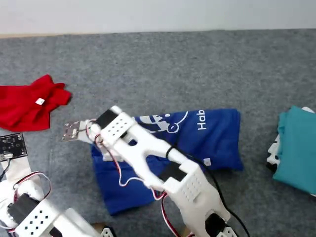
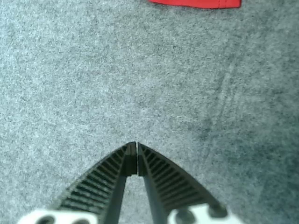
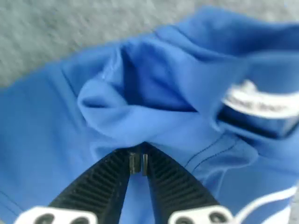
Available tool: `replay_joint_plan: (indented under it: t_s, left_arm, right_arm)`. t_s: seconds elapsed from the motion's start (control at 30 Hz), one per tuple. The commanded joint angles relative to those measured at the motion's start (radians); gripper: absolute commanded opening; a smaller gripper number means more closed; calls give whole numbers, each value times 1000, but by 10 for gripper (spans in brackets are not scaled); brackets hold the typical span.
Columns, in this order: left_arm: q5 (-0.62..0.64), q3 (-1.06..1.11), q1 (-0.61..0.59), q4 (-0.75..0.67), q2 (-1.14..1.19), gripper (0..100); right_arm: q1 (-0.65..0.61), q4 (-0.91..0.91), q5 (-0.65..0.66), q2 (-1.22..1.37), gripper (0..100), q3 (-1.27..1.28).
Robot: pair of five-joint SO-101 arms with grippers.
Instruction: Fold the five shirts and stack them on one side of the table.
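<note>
left gripper point(image 2: 137, 158): closed, empty, over bare table point(image 2: 140, 70).
right gripper point(image 3: 138, 161): pinching a raised blue shirt point(image 3: 60, 140) fold.
blue shirt: mid-table, crumpled; I judge it light, limp; I'd grab corners.
red shirt point(image 1: 27, 106): far left, bunched.

Shirts that can be plainly counted on the counter point(image 1: 197, 64): three, namely one red shirt point(image 1: 29, 106), one blue shirt point(image 1: 212, 138) and one teal shirt point(image 1: 298, 148). One black-and-white patterned cloth point(image 1: 272, 150) peeks out beside the teal one (whether it is a fourth shirt cannot be told). Arms: two, the right arm point(image 1: 163, 163) and the left arm point(image 1: 39, 219). Claws: two, one on each arm, the right claw point(image 3: 138, 159) and the left claw point(image 2: 137, 151). Circuit boards: two small circuit boards point(image 1: 12, 144), one on each arm.
</note>
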Motion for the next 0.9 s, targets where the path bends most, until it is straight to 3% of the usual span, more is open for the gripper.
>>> replay_joint_plan:
  t_s: [0.0,0.2,0.27,0.57,0.67,0.73,0.87]
  left_arm:
    - [-8,-5,-5,-20,-8,21]
    - [5,-45,-18,-8,-8,19]
    - [60,-104,-61,5,-8,19]
    - [112,-240,-373,69,-8,19]
    - [109,-220,-479,71,-8,20]
    - [72,-206,-528,69,-8,21]
    - [32,-189,-568,63,-8,20]
  right_arm:
    - [-35,-15,-38,-19,9,-55]
    - [18,68,-46,-79,9,-124]
    - [33,120,-46,-113,9,-150]
    - [45,366,-51,-194,9,-167]
    - [45,404,-163,-203,9,-158]
    - [44,404,-227,-229,9,-110]
    - [12,386,-201,-323,9,43]
